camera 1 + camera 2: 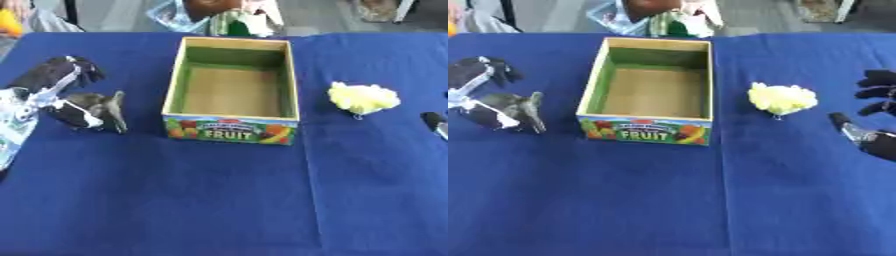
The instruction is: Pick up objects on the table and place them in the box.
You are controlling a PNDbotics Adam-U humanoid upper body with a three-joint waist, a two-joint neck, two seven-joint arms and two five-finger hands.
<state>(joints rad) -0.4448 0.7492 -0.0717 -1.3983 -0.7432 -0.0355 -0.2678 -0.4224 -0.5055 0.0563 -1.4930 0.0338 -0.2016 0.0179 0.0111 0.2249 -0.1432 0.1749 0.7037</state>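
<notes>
Wooden box (pixel 232 125) with "FRUIT" on its front sits mid-counter, nothing inside. Counter (pixel 219 200) covered in blue cloth. Pale yellow lumpy object (pixel 781 99) lies right of the box, apart from it. Right hand (pixel 874 115) just beside that object, fingers spread, not touching it. Left hand (pixel 70 95) left of the box, fingers open beside a grey object (pixel 109 111).
</notes>
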